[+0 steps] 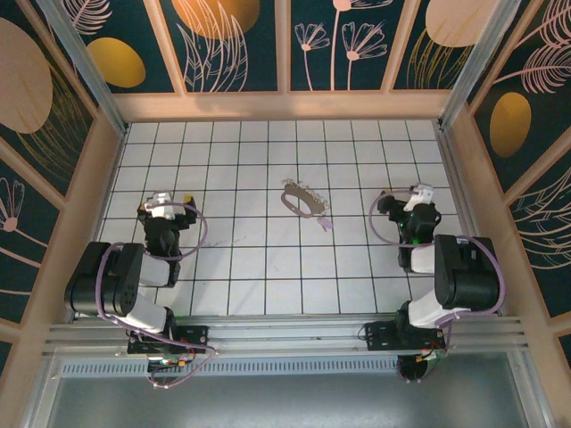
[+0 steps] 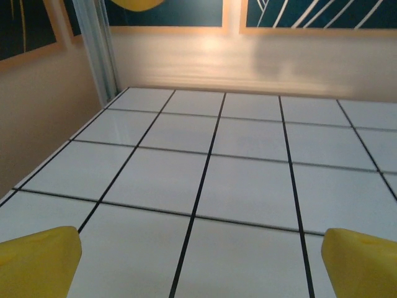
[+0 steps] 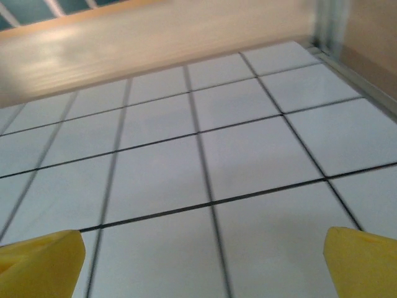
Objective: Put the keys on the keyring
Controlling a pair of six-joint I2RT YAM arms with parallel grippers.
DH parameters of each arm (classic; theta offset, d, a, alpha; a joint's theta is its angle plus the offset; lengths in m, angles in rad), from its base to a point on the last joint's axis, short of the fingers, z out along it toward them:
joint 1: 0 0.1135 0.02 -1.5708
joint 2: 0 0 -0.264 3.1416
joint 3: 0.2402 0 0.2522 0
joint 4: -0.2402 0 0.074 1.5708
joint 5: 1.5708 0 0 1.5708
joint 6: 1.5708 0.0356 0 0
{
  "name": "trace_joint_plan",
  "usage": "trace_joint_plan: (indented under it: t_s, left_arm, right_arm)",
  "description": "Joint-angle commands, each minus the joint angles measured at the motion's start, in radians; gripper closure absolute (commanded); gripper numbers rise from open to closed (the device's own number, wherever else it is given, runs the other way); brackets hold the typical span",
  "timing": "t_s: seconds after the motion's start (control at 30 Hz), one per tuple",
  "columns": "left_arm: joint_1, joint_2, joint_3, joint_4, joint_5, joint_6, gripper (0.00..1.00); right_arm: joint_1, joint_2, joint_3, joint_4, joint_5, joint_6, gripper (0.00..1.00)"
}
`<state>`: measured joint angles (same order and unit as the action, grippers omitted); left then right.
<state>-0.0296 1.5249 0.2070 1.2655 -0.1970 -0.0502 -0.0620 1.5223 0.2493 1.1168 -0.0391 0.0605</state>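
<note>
My left claw (image 1: 168, 200) hangs low over the white tiled desk (image 1: 268, 267), at about 9 o'clock from the desk's middle in the top view. Its jaws are spread wide with nothing between them. In its wrist view the left fingertips (image 2: 38, 261) are two yellow pads in the bottom corners, far apart. Between them bare tiles and black grout lines run toward the pale wall (image 2: 248, 62) at 12 o'clock.

My right claw (image 1: 406, 201) sits at about 3 o'clock from the desk's middle. It is likewise spread wide and holds nothing. Its wrist view shows the right fingertips (image 3: 363, 261) as yellow pads at the lower corners over bare tiles.

The keyring (image 1: 302, 198) lies flat on the desk between my two claws, a little toward 12 o'clock from the centre and well apart from both. It is a thin dark oval loop with small bits fringing its 12 o'clock edge. The key (image 1: 324, 220), with its pale lilac head, lies at the loop's 4 o'clock, just beside it. I cannot tell whether it touches the wire.
</note>
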Motion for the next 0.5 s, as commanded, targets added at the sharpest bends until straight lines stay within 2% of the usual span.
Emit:
trace_joint_plan:
  t_s: [0.0, 0.17, 0.47]
  left_arm:
    - [0.026, 0.002, 0.039, -0.004, 0.084, -0.028, 0.01]
    - [0.028, 0.001, 0.042, -0.009, 0.088, -0.031, 0.01]
    - [0.029, 0.004, 0.046, -0.015, 0.088, -0.031, 0.01]
  right_arm:
    - [-0.012, 0.021, -0.024, 0.156, -0.068, -0.028, 0.01]
    - [0.044, 0.016, -0.02, 0.136, 0.05, -0.053, 0.01]
    - [0.033, 0.018, -0.008, 0.117, 0.028, -0.051, 0.01]
